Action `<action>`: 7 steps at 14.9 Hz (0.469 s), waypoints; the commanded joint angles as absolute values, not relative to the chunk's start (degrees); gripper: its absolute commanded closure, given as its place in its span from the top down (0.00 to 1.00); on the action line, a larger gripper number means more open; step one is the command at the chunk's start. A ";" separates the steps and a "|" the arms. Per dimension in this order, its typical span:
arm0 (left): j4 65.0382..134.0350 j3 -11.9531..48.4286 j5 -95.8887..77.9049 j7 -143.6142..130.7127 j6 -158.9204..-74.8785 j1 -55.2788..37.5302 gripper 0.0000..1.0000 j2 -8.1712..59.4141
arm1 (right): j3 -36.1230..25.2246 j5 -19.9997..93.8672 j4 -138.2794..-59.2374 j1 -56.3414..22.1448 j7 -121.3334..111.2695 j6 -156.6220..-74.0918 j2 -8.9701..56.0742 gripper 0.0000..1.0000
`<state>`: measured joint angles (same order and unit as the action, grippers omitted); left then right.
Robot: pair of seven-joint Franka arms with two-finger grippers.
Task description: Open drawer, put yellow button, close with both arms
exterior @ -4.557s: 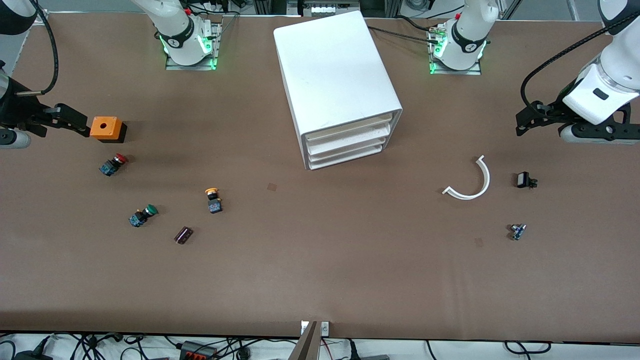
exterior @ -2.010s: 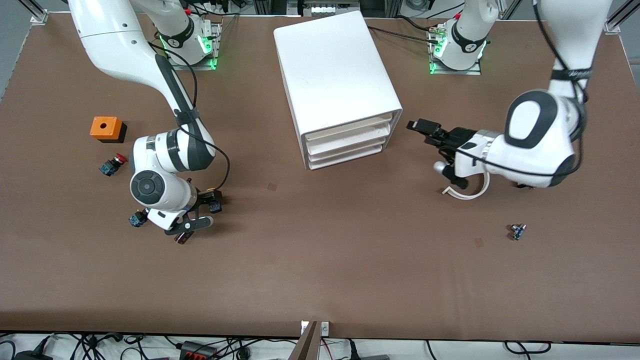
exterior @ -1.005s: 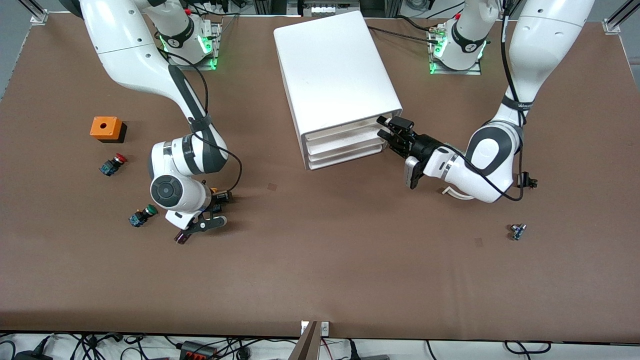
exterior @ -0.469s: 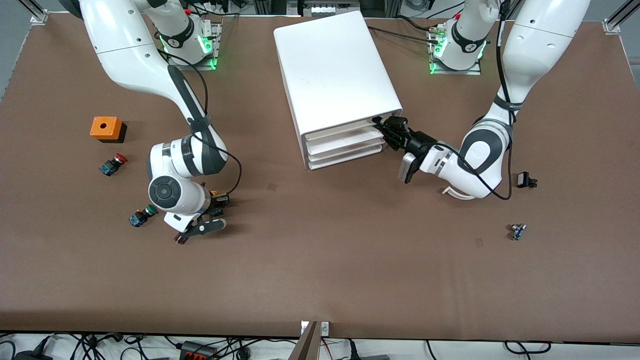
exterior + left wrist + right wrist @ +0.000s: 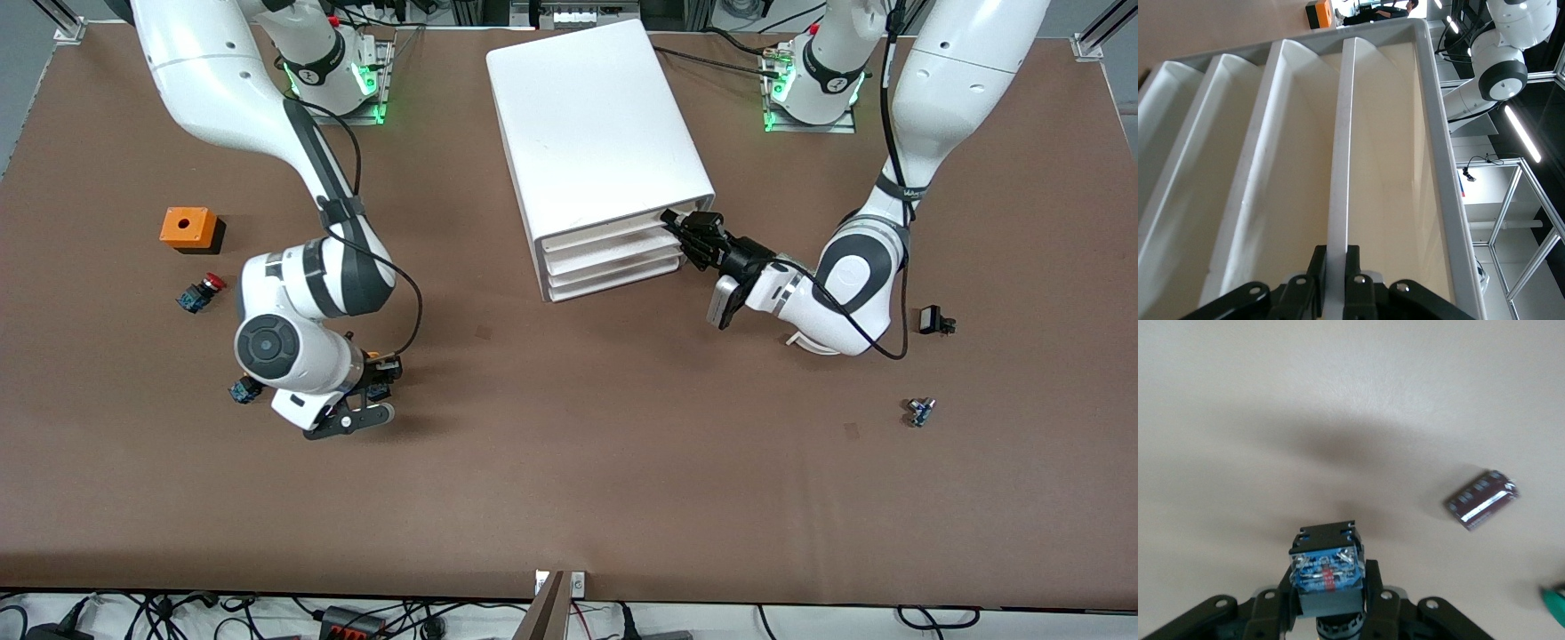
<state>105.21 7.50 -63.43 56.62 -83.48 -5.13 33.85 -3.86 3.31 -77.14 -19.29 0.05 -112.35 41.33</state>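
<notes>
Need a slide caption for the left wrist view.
Left hand shut on the drawer front lip of the white cabinet.

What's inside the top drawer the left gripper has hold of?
Cannot be seen. The drawer is shut in the cabinet; the left gripper is clamped on its front lip, and only the drawer fronts show. The yellow button is in the right gripper.

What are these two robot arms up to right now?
Each arm has just grabbed something. The left gripper is shut on the front lip of the top drawer of the white cabinet, which is not yet pulled out. The right gripper is shut on the yellow button, well above the table. The button is meant to go in that drawer.
</notes>
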 commanded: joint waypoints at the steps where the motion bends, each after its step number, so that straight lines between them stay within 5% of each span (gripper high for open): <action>1: 97.23 6.68 -64.07 55.64 -83.85 -4.83 0.02 39.36 | -3.78 3.69 -69.10 -18.90 -0.18 -103.56 41.22 0.00; 7: 88.16 5.89 -61.88 47.73 -89.19 -4.83 0.03 42.89 | -1.94 3.87 -65.92 -19.42 -0.18 -100.99 36.92 0.00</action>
